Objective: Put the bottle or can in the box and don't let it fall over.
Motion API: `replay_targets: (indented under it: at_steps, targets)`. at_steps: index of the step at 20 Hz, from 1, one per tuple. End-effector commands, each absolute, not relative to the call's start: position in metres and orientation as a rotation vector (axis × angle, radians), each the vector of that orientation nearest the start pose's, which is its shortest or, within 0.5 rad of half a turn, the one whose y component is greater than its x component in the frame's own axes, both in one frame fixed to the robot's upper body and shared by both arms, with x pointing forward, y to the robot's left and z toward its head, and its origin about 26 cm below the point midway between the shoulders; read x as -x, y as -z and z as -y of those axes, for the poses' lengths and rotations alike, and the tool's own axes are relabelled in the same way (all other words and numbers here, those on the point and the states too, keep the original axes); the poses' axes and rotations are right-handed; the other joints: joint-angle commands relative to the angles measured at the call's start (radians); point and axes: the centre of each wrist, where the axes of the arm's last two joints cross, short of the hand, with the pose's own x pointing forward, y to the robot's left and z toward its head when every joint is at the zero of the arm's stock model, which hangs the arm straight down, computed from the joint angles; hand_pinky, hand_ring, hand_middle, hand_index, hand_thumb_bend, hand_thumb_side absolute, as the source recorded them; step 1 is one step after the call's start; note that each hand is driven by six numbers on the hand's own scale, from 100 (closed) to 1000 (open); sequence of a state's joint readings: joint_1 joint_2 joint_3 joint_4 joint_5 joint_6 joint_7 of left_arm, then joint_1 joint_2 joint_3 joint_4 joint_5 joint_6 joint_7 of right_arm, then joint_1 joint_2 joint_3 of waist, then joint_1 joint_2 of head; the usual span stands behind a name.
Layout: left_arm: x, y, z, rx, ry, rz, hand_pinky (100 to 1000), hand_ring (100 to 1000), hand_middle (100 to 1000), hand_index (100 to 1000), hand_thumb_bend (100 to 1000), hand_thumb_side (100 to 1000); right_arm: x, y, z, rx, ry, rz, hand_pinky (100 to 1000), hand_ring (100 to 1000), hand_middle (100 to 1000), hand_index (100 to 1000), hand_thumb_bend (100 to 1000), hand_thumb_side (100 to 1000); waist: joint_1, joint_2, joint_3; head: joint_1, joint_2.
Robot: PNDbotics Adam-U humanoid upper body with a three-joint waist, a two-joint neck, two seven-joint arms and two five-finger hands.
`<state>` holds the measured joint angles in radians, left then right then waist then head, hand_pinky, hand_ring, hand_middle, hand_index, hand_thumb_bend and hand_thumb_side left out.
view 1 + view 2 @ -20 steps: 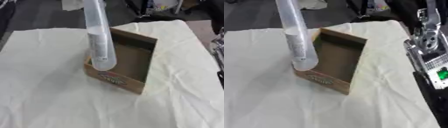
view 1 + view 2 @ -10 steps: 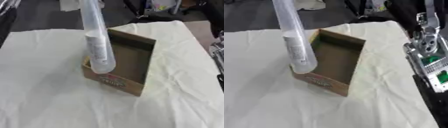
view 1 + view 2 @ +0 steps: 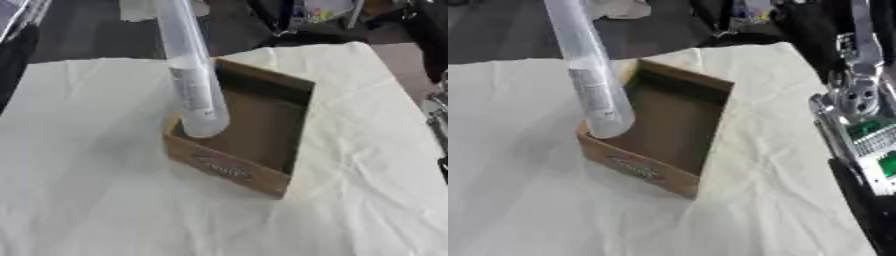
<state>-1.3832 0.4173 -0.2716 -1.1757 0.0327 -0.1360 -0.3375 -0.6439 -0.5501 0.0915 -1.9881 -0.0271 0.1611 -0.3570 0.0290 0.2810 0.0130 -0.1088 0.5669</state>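
The table (image 3: 79,200) is covered in a pale cream cloth, soft and creased, with wrinkles running out from the box. On it the cardboard box (image 3: 241,172) sits cornerwise: an open-topped brown carton with stiff, flat walls, a dark inside and a printed label on its near face.

Over the last second the bottle (image 3: 194,95) has moved little against the box; its rounded lower end hangs at the box's near-left corner, level with the rim, and seems to have edged slightly inward over the opening. It is long, slim and translucent white, smooth-sided, with a pale label band round its lower half, and it leans with its top tilted away and to the left. Judging from that, it is not yet standing on the box floor, and the lean would need straightening before release or it could tip.

Whatever holds the bottle's top is out of frame, so the left hand's state cannot be told. The right arm (image 3: 859,100), silver and black, shows at the right edge of the right eye view; I think its hand lies outside the picture.
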Motion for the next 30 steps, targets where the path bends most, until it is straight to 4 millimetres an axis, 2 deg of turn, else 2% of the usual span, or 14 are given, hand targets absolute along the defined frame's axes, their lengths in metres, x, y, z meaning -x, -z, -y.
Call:
replay_targets:
  at_steps: [1, 6, 16, 30]
  targets:
    - [-0.425, -0.434, -0.146, 0.126, -1.549, -3.201, 579, 308, 373, 427, 100, 382, -0.306, -0.316, 0.235, 0.414, -0.248, 2.523, 907, 746, 719, 753, 100, 481, 0.0, -0.014, -0.004, 0.008, -0.019]
    - [-0.427, -0.426, -0.14, 0.072, -1.538, -3.209, 596, 325, 388, 444, 100, 414, -0.306, -0.316, 0.234, 0.411, -0.247, 2.52, 908, 745, 719, 752, 100, 489, 0.006, -0.006, -0.013, 0.006, -0.019]
    - [-0.426, -0.413, -0.113, -0.089, -1.582, -3.19, 596, 316, 380, 434, 100, 461, -0.306, -0.315, 0.231, 0.386, -0.243, 2.513, 908, 745, 719, 752, 100, 498, 0.013, -0.002, -0.029, 0.008, -0.018]
    - [-0.437, -0.397, -0.114, -0.169, -1.469, -3.253, 616, 326, 385, 439, 100, 497, -0.306, -0.313, 0.229, 0.367, -0.244, 2.504, 909, 743, 717, 752, 100, 509, 0.02, 0.004, -0.048, 0.01, -0.027]
